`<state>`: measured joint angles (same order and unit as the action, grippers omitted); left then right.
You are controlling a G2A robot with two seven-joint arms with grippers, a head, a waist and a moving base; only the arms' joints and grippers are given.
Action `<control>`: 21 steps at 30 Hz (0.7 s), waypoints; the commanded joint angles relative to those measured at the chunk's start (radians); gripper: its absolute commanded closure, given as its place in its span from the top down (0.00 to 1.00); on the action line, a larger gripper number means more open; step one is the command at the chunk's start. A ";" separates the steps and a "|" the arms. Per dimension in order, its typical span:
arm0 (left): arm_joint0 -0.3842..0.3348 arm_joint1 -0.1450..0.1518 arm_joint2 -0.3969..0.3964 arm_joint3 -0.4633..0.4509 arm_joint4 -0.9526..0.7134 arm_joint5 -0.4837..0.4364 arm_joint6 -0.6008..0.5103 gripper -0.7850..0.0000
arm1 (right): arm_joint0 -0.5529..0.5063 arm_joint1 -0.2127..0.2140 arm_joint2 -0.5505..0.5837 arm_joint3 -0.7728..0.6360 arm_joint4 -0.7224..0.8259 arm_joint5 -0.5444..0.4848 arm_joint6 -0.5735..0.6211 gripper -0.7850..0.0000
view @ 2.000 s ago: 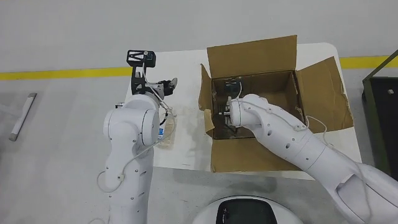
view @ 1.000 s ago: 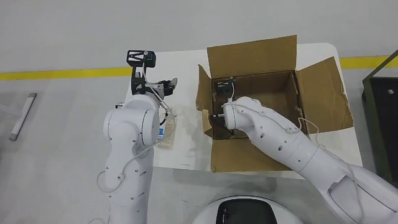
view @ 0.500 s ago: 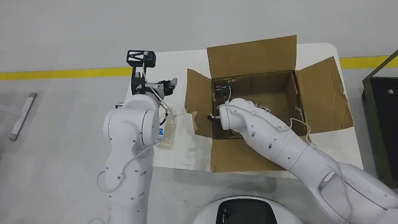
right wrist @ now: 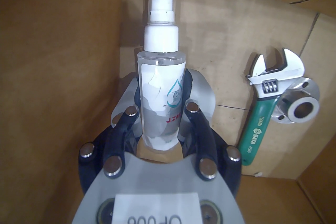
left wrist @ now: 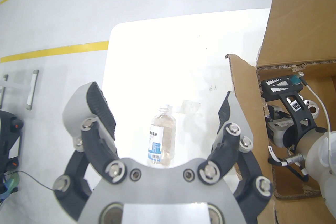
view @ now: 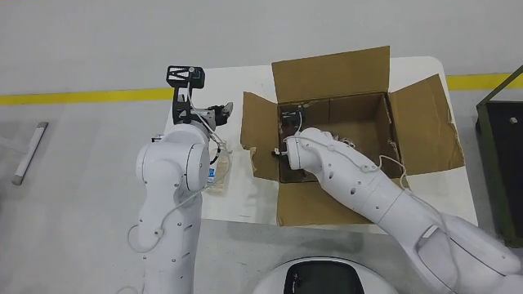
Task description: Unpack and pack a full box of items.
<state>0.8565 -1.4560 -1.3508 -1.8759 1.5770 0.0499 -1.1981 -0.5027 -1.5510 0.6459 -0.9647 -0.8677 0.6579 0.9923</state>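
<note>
The open box sits toward 3 o'clock on the desk. The right arm bends down into it. Its 9 o'clock flap has swung outward since earlier. The left end effector hovers wide at the box's 9 o'clock. Inside the box, the right end effector clamps a clear spray bottle with a white pump.

Between the right gripper's black-and-silver fingers we see a clear spray bottle with a white pump and teal-drop label, beside them a green-handled silver wrench in the brown box, and between the left gripper's ribbed black pads a clear, blue-labelled bottle on the white table.
</note>
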 commanded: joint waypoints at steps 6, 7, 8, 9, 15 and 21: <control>0.000 0.000 0.000 0.000 0.000 0.000 0.000 1.00 | -0.087 0.037 0.070 -0.183 -0.063 0.022 0.027 0.00; 0.000 0.000 0.000 0.000 0.000 0.000 0.000 1.00 | -0.099 0.044 0.082 -0.210 -0.075 0.024 0.033 0.00; 0.000 0.000 0.000 0.000 0.000 0.000 0.000 1.00 | -0.126 0.058 0.106 -0.265 -0.103 0.027 0.046 0.00; 0.000 0.000 0.000 0.000 0.000 0.000 0.000 1.00 | -0.148 0.069 0.126 -0.311 -0.125 0.030 0.061 0.00; 0.000 0.000 0.000 0.000 0.000 0.000 0.000 1.00 | -0.298 0.132 0.271 -0.602 -0.257 0.014 0.156 0.00; 0.000 0.000 0.000 0.000 0.000 0.000 0.000 1.00 | -0.454 0.180 0.478 -0.872 -0.310 -0.060 0.217 0.00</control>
<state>0.8565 -1.4560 -1.3508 -1.8759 1.5770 0.0499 -1.1981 -0.9235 -1.3792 1.0749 -1.7744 -1.1653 0.6146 1.2016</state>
